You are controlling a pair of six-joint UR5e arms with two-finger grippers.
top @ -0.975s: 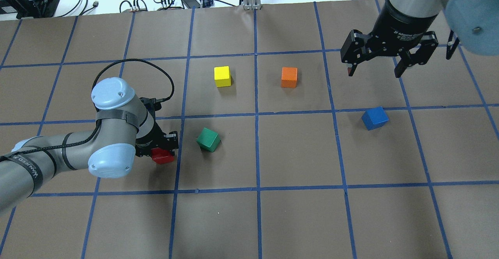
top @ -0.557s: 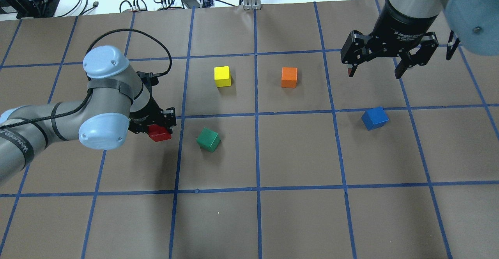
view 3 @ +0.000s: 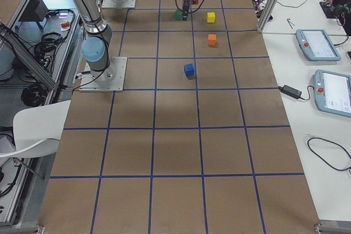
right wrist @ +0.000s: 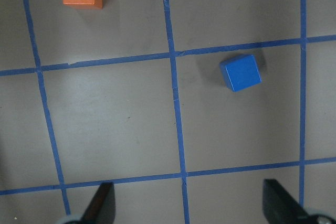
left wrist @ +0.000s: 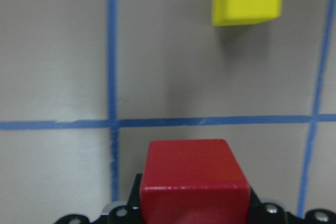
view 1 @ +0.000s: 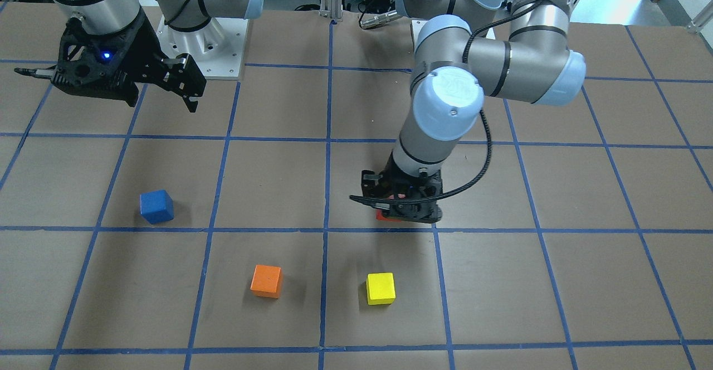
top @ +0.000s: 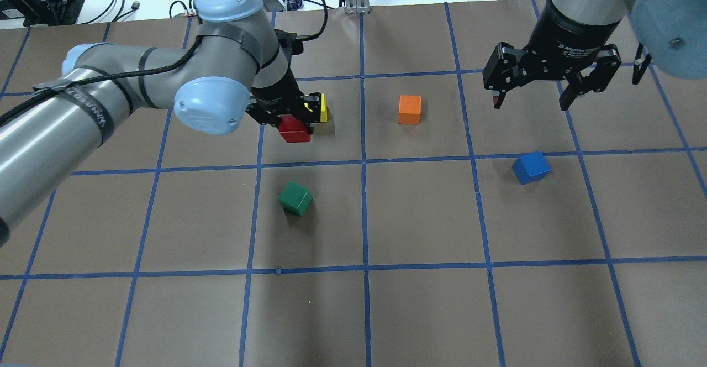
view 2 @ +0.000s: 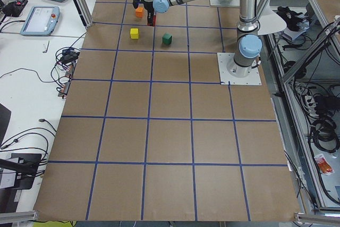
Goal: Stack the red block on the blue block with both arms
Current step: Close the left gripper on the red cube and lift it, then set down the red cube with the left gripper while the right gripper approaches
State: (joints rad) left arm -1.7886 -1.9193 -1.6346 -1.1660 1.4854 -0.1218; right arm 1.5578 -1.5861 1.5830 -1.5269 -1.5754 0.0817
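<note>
My left gripper [top: 293, 124] is shut on the red block [top: 294, 129] and holds it in the air, in front of the yellow cube [top: 323, 107] in the overhead view. The left wrist view shows the red block [left wrist: 193, 178] between the jaws, above the taped grid. In the front-facing view only a sliver of the red block [view 1: 383, 214] shows under the left gripper [view 1: 402, 209]. The blue block [top: 531, 167] lies on the table at the right, also in the right wrist view [right wrist: 240, 72]. My right gripper [top: 534, 100] hangs open and empty above and behind the blue block.
A green cube [top: 295, 198] lies near the middle left. An orange cube [top: 409, 109] lies between the yellow cube and the right gripper. The table top [top: 420, 300] is brown paper with a blue tape grid. Cables lie beyond the far edge.
My left arm has lifted the red block and carried it away from the robot and to the right, from left of the green cube to beside the yellow cube. The right arm has not moved.
</note>
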